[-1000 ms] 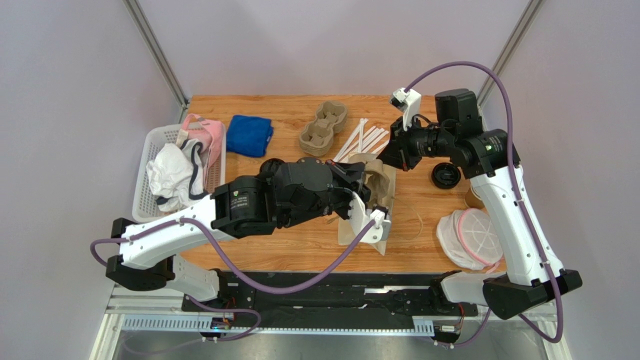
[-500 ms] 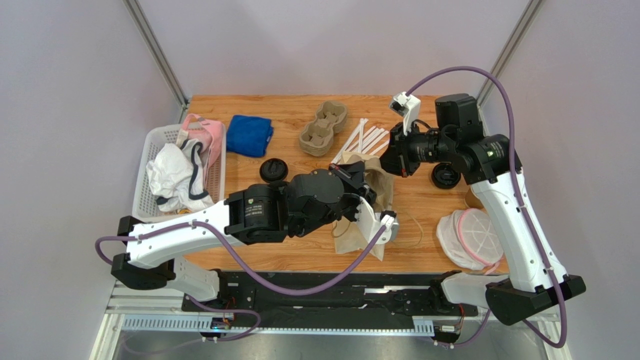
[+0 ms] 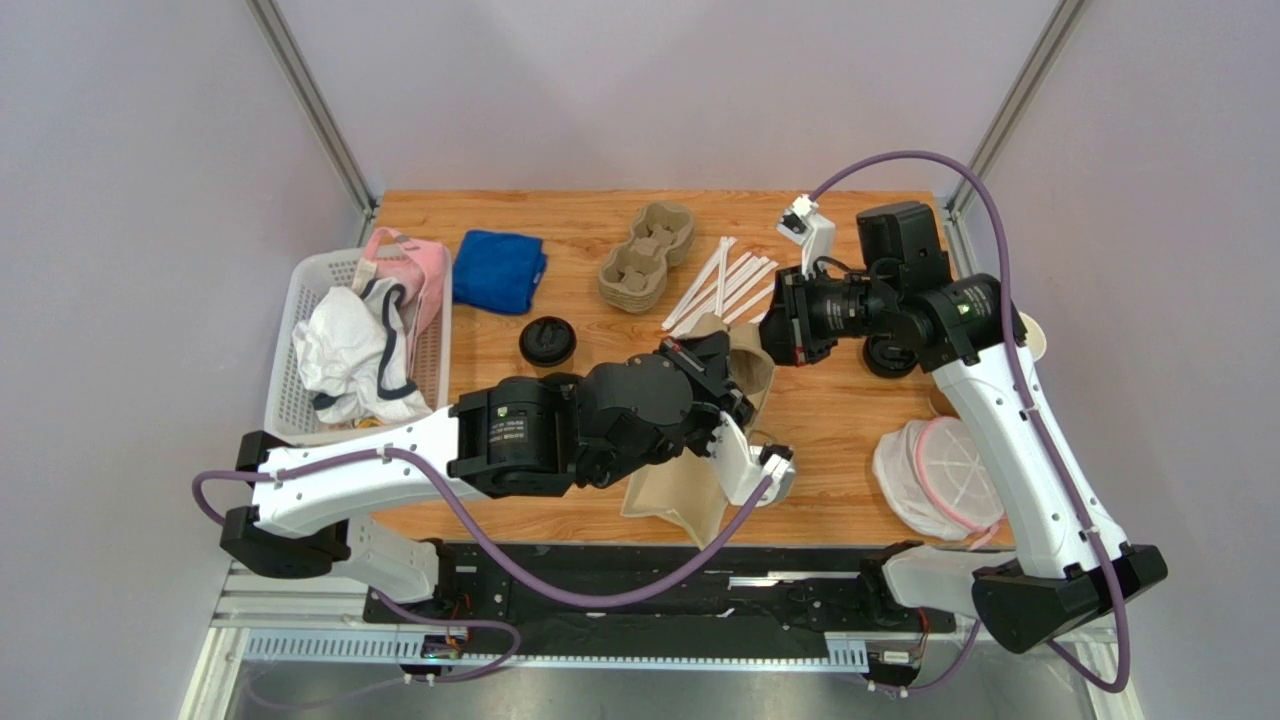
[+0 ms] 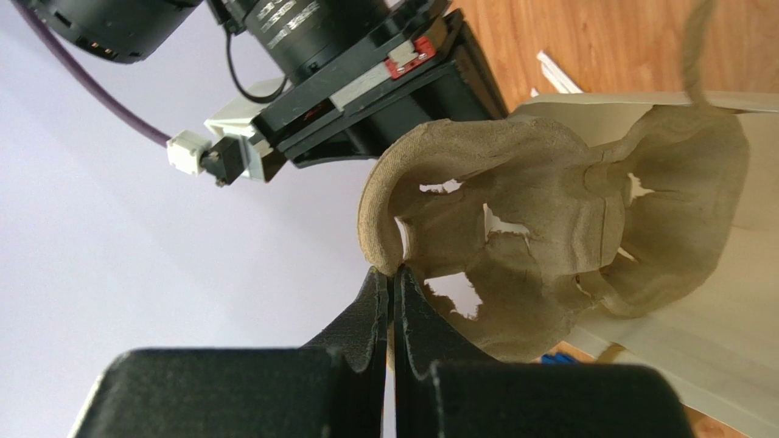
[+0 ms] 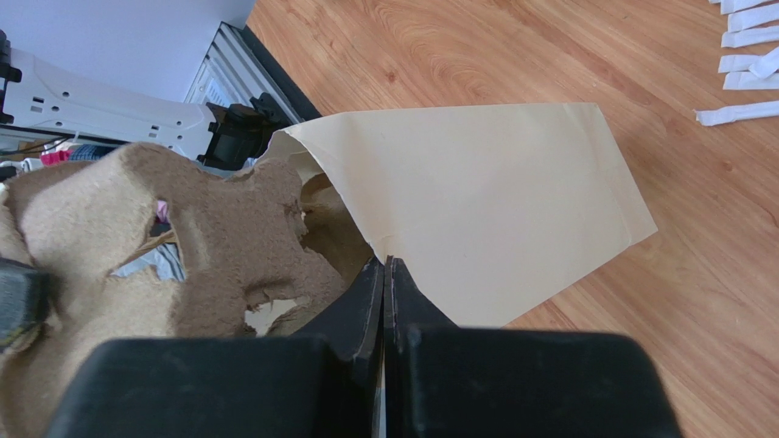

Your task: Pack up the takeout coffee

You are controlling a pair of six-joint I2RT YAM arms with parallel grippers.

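Nearest the bases, the paper bag (image 5: 485, 201) is held up above the table, and its top edge is pinched flat by the right gripper (image 5: 386, 265), jaws fully together on the paper. Just past that, the pulp cup carrier (image 4: 539, 210) is clamped by its curled rim in the left gripper (image 4: 393, 278), jaws pressed tight on it, right at the bag's mouth. So neither gripper is free for the cup yet. Further back, well apart from both, what looks like the takeout coffee (image 3: 547, 341) is standing on the wood by itself near the blue cloth (image 3: 499, 270); from above only the black lid is really seen. Handling-wise, it's probably light, but the thin paper wall would get crushed if squeezed hard, and the lid could be popped off. It's best taken around the body just under the lid and kept upright, fwiw.
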